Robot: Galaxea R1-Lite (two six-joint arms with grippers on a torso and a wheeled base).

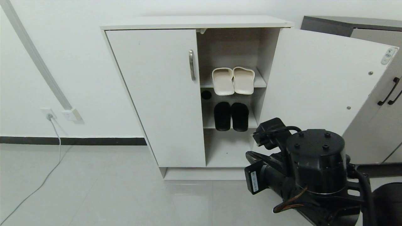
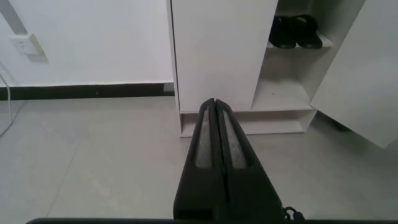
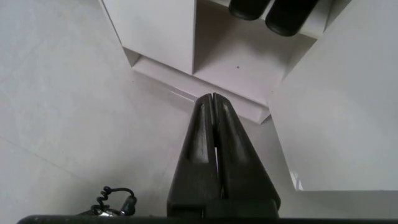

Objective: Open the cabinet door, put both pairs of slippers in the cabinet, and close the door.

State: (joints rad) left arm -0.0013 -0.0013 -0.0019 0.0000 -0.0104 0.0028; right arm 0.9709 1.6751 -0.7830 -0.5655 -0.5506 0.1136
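The white cabinet has its left door shut and its right door swung wide open. A cream pair of slippers lies on the upper shelf. Below it, a black pair of slippers lies on the middle shelf, also seen as black slippers and black slippers. My left gripper is shut and empty, well above the floor and back from the cabinet. My right gripper is shut and empty too, hanging before the bottom shelf, close to the open door.
A grey cabinet with black handles stands right behind the open door. A wall socket at the left feeds a cable that trails across the floor. A small dark round object sits at the back of the middle compartment. Open floor lies front left.
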